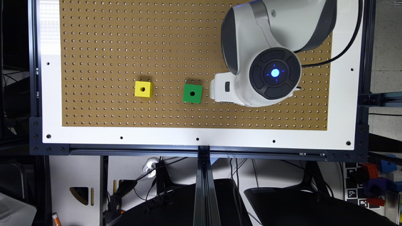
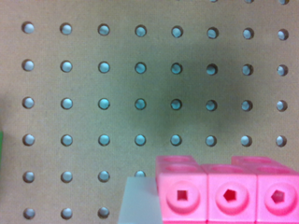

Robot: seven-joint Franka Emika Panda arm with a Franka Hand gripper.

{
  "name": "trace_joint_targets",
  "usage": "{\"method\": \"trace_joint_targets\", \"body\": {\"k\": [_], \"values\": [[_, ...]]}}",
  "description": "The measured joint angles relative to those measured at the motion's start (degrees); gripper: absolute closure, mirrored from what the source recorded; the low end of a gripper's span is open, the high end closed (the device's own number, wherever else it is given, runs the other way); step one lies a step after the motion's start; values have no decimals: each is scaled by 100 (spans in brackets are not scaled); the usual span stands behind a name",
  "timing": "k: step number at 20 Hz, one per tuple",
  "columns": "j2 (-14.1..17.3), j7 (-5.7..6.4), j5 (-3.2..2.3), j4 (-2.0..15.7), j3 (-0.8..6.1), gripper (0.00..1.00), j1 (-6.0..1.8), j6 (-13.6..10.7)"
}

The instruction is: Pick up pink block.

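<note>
Small bright pink studded plastic brick [image 2: 229, 193]: held above tan perforated pegboard [image 2: 93, 93], close beneath wrist camera, long axis across the frame. Translucent grey fingertip [image 2: 138, 200] touching one end; white gripper [image 1: 220, 91] beside green cube [image 1: 192, 93]. Clenched or released: clenched.

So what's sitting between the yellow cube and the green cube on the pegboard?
Nothing: in the exterior view, only bare pegboard holes lie between the yellow cube and the green cube.

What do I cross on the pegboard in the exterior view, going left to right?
Yellow cube with one hole → green cube with one hole → white gripper part past the wrist → the arm's round dark wrist cap with the blue light.
</note>
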Motion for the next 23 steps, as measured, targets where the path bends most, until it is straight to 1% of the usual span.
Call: {"method": "trace_joint_targets", "body": {"k": [2,5,15,17,23], "values": [[-152,5,1,5,7,100,0,-113],[-494,15,16,1,23,100,1,-464],[-1327,81,40,9,80,100,0,-1198],[-1426,88,42,9,85,100,0,-1291],[-1427,89,42,8,85,100,-1,-1297]]}}
